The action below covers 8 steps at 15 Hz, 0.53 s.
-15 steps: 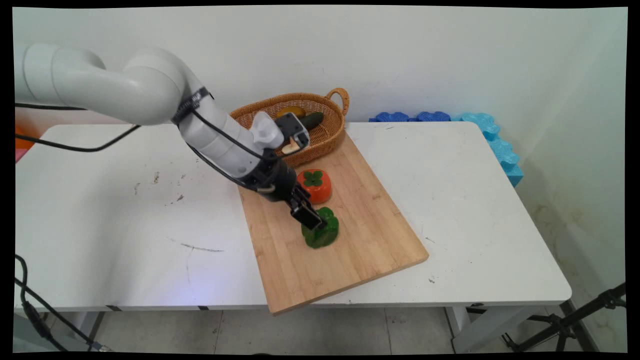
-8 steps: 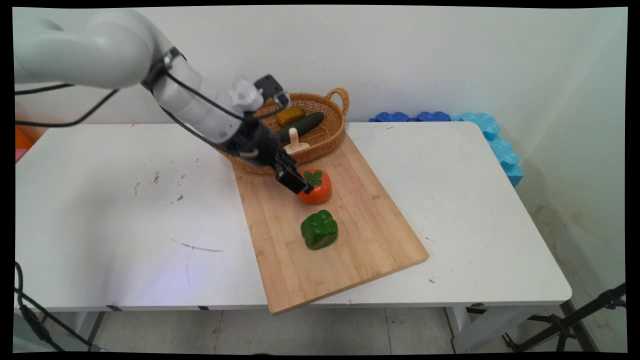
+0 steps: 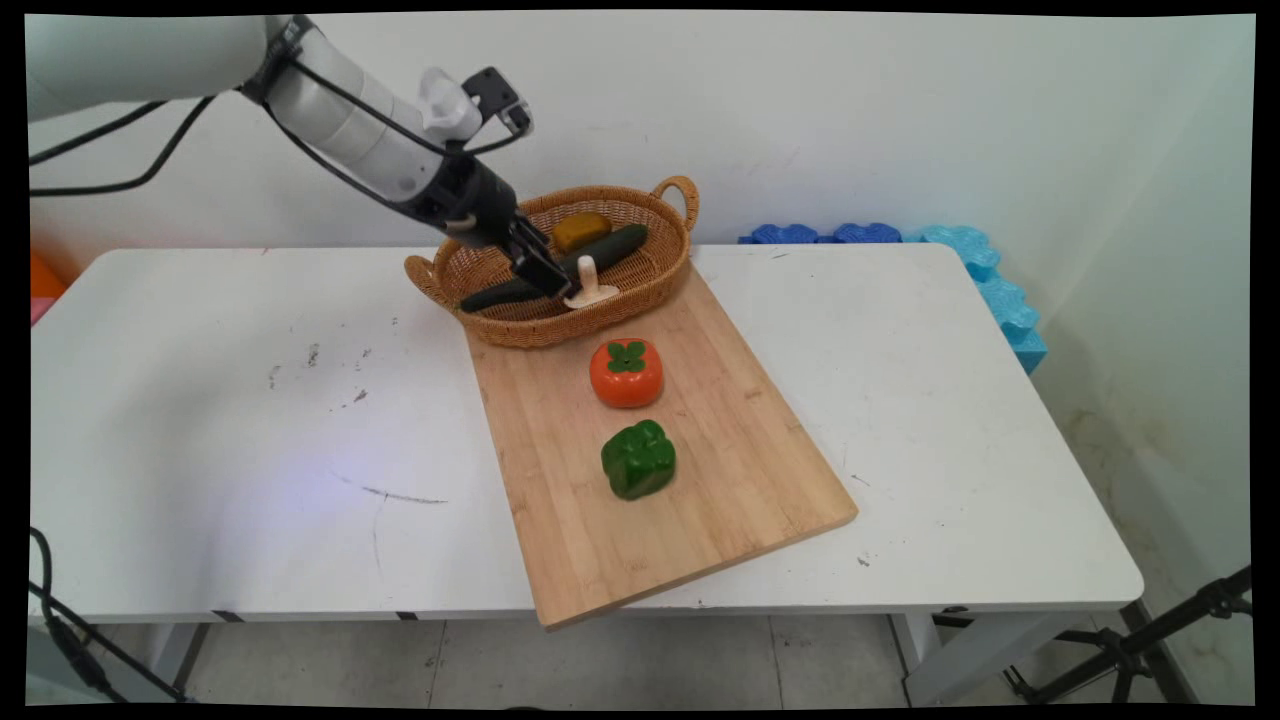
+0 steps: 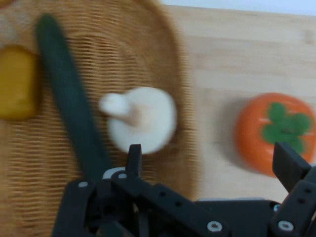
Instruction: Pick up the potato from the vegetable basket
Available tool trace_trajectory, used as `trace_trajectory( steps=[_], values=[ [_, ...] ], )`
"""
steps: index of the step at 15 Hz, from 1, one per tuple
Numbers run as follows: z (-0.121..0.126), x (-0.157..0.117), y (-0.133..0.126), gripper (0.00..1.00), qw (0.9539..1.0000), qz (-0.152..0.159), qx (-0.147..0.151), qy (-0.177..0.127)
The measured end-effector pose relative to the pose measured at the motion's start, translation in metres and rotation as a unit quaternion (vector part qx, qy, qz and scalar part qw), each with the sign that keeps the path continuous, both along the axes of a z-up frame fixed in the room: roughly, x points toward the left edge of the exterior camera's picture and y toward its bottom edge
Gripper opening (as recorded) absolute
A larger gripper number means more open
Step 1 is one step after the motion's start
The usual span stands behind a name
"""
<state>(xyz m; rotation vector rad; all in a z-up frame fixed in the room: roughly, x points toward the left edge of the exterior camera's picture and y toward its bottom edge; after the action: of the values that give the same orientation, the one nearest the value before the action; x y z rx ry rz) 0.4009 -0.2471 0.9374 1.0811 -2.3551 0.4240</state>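
Observation:
My gripper (image 3: 543,276) hangs open and empty over the wicker basket (image 3: 668,262), just above a white mushroom (image 3: 590,291) and a dark green cucumber (image 3: 612,243). A yellow-brown vegetable (image 3: 581,230) lies at the back of the basket. In the hand view the mushroom (image 4: 143,118) sits just ahead of the left finger of the gripper (image 4: 212,158), with the cucumber (image 4: 69,108) to its left. An orange persimmon (image 4: 271,131) shows near the right finger. The persimmon (image 3: 626,372) and a green bell pepper (image 3: 638,458) stand on the wooden cutting board (image 3: 730,470).
Blue foam pieces (image 3: 985,275) lie along the wall at the table's far right corner. A black tripod leg (image 3: 1150,640) stands on the floor at the lower right. Black cables hang from the arm at the left.
My gripper has left the green pepper on the board, risen past the persimmon and moved back to the basket. The pepper and persimmon have stayed put.

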Motion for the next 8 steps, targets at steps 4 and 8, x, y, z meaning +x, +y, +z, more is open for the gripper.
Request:
trace_trajectory(
  steps=[4, 8],
  values=[
    [-0.004, 0.028, -0.038, 1.00, 0.9992, -0.003, -0.022, -0.033],
    [-0.015, 0.047, -0.079, 1.00, 0.9971, -0.006, -0.038, -0.066]
  ],
)
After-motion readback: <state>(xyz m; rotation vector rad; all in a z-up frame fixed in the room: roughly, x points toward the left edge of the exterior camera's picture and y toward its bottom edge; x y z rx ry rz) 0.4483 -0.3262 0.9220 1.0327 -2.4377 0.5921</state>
